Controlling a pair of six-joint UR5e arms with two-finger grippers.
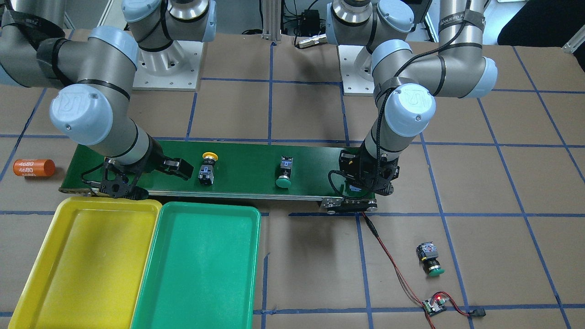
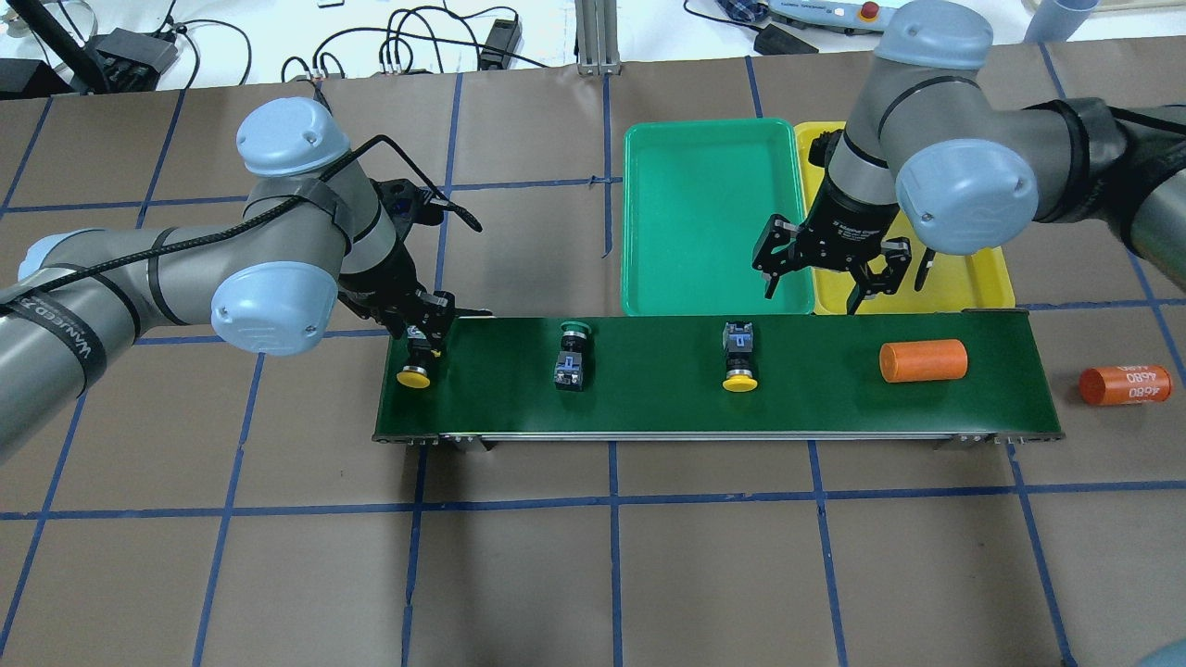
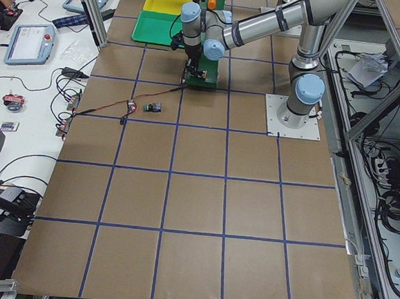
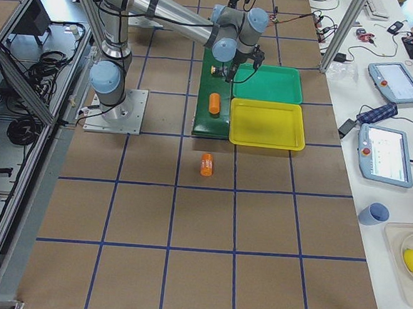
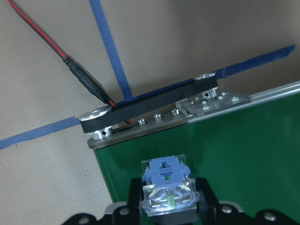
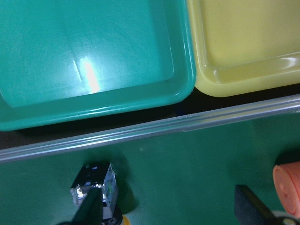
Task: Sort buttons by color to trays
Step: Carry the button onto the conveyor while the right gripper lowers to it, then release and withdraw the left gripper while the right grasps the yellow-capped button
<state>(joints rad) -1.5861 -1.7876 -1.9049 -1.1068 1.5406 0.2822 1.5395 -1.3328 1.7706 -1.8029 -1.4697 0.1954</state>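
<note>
My left gripper (image 2: 424,345) is opening around a yellow-capped button (image 2: 414,374) at the left end of the dark-green belt (image 2: 649,398). The left wrist view shows that button's blue-topped body (image 5: 165,190) between the fingers. On the belt lie a green-capped button (image 2: 571,357) and another yellow-capped button (image 2: 738,361). My right gripper (image 2: 811,298) is open over the belt's far edge, just beyond that yellow button (image 6: 93,190). The green tray (image 2: 713,218) and yellow tray (image 2: 964,278) sit side by side behind the belt. A second green button (image 1: 430,258) lies on the table.
An orange cylinder (image 2: 923,361) lies on the belt's right part, and another orange cylinder (image 2: 1124,384) is on the table past the belt's right end. A small circuit board (image 1: 434,305) with a red light and a red-black wire (image 1: 393,265) lies near the loose green button.
</note>
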